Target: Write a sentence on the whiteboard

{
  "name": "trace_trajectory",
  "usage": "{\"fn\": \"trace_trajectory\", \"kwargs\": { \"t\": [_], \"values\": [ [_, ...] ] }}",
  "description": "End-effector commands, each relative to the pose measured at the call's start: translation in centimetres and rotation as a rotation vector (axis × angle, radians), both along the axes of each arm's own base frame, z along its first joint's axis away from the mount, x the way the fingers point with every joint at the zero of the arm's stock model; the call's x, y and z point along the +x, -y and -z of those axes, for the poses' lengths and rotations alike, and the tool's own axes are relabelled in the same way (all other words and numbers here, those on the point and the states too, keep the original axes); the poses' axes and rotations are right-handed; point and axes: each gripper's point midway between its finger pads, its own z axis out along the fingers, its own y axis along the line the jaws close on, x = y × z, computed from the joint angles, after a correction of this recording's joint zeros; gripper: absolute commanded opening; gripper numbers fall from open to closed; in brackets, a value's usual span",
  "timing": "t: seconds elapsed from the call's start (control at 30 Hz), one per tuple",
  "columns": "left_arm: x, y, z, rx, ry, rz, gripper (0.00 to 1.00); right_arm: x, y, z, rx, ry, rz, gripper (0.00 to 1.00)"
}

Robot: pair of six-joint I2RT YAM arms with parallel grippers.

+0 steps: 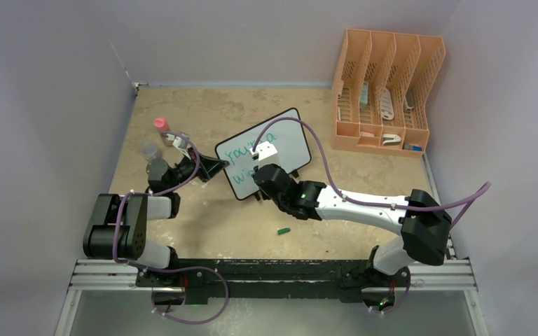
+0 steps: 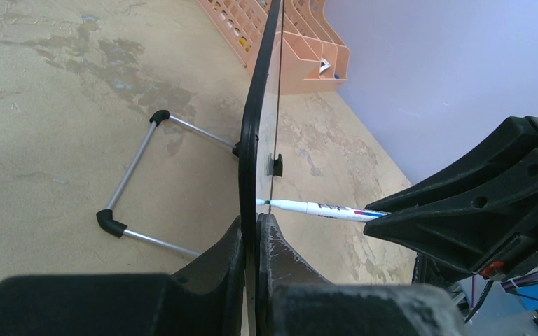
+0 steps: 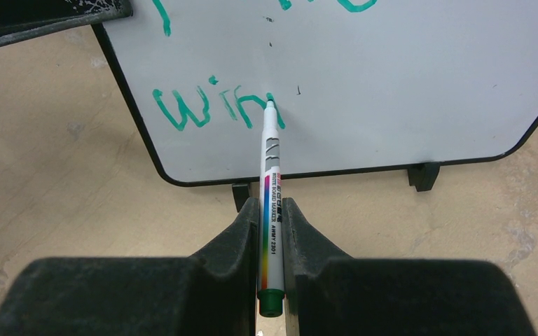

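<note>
Gripping whiteboard marker (image 3: 271, 164), right gripper (image 3: 272, 210) has jaws closed on barrel; tip touches whiteboard (image 3: 406, 91) at end of teal "win", lower line of sentence (image 3: 203, 110). Left gripper (image 2: 256, 234) pinches whiteboard's edge, jaws clamped on black frame. Whiteboard stands mid-table (image 1: 182, 217) between both arms, wire stand (image 2: 136, 182) behind. Small green cap (image 1: 284, 230) lies near right arm. Orange file rack (image 1: 385, 91) at far right corner, well apart.
</note>
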Motion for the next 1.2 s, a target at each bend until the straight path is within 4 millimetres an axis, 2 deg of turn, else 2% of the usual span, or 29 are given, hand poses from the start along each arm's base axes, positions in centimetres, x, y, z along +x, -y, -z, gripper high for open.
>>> {"fn": "trace_trajectory", "kwargs": {
  "t": [0.0, 0.57, 1.17],
  "values": [
    [0.5, -0.1, -1.6, 0.018, 0.091, 0.002, 0.0, 1.2, -0.7, -2.2, 0.047, 0.052, 0.029, 0.0],
    [0.5, -0.2, -1.7, 0.019, 0.094, 0.002, 0.0, 2.1, -0.1, -3.1, 0.057, 0.079, 0.058, 0.0],
    [0.5, -0.2, -1.7, 0.021, 0.096, 0.001, 0.0, 1.6, 0.9, -1.8, 0.044, 0.041, 0.068, 0.0]
  ]
}}
